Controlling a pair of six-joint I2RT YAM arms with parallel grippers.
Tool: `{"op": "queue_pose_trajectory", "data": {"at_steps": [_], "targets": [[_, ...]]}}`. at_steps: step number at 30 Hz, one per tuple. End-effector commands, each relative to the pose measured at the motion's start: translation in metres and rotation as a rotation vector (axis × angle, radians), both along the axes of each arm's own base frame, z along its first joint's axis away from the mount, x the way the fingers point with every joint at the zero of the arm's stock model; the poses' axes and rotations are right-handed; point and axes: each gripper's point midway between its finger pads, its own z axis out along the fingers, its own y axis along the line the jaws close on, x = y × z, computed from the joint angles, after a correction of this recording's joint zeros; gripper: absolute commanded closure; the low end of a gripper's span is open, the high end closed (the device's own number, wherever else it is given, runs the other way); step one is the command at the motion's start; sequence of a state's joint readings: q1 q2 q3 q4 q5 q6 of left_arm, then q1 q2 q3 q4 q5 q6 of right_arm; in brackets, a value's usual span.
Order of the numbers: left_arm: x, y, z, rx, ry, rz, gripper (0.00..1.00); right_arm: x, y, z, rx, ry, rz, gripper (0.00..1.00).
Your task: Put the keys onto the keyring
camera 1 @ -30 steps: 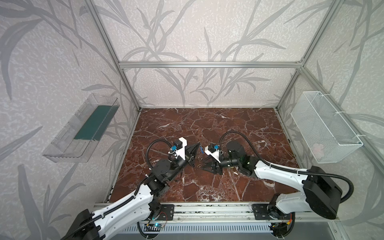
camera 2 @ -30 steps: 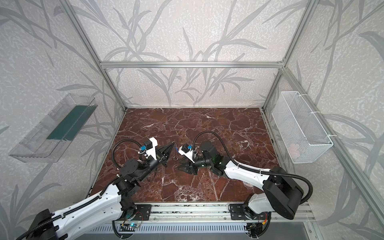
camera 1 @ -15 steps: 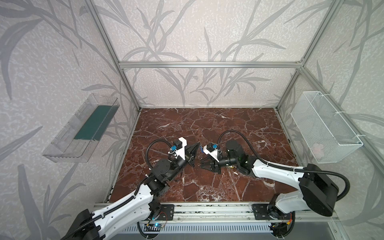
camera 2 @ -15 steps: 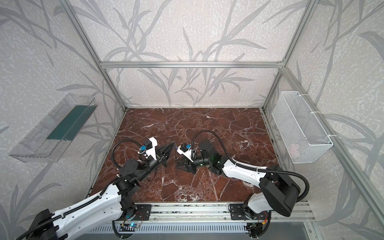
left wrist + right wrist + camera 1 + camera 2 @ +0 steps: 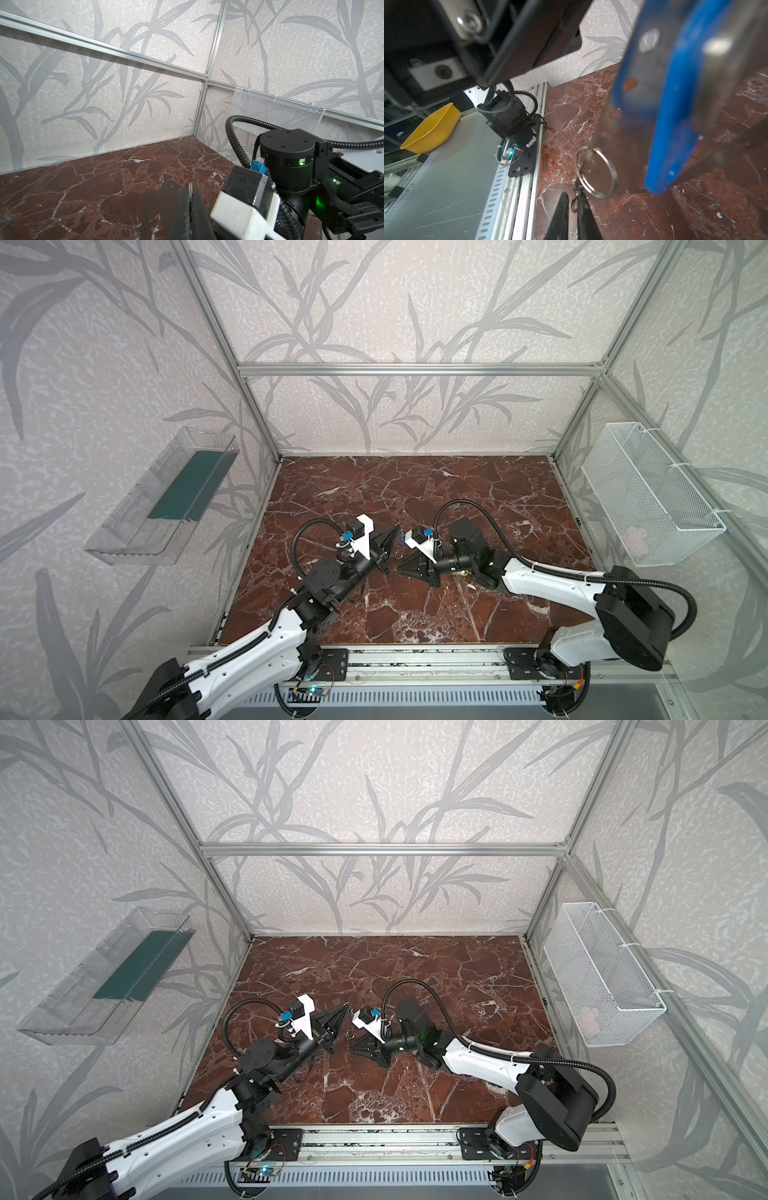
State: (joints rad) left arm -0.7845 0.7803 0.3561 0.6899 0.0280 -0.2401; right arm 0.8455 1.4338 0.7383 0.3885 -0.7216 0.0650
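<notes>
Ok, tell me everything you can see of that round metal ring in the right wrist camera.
The split ring is a thin, shiny silver wire loop, round and seemingly closed. It seems hooked through a corner of the blurred grey plate with a blue edge, above the marble table. A small dark link dangles from it between the right gripper's nearly closed fingers.

Bright even light, faint shadows, near foreground blurred

Blurred grey, blue-edged keyring (image 5: pixel 643 104) hangs tilted, a split ring (image 5: pixel 612 170) at its corner.
</notes>
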Motion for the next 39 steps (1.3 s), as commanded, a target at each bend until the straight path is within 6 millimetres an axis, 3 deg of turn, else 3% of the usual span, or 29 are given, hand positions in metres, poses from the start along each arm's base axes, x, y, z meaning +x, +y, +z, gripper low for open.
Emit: {"op": "queue_pose_trajectory", "data": {"at_steps": [1,7,16,25,39], "targets": [[-0.006,0.006,0.032,-0.083,-0.066,-0.002,1.0,0.0,0.006,0.01,0.024,-0.013,0.014,0.91],[-0.008,0.013,0.035,-0.084,-0.084,0.024,1.0,-0.001,0.003,0.005,0.007,-0.001,0.005,0.99],[-0.009,0.016,0.036,-0.085,-0.094,0.03,1.0,-0.001,0.001,0.007,0.01,0.004,-0.007,1.0],[-0.009,0.016,0.035,-0.088,-0.093,0.029,1.0,-0.003,0.005,0.015,0.046,0.019,0.015,0.82],[-0.009,0.015,0.034,-0.093,-0.09,0.025,1.0,-0.006,0.012,0.02,0.095,0.055,0.055,0.81]]}}
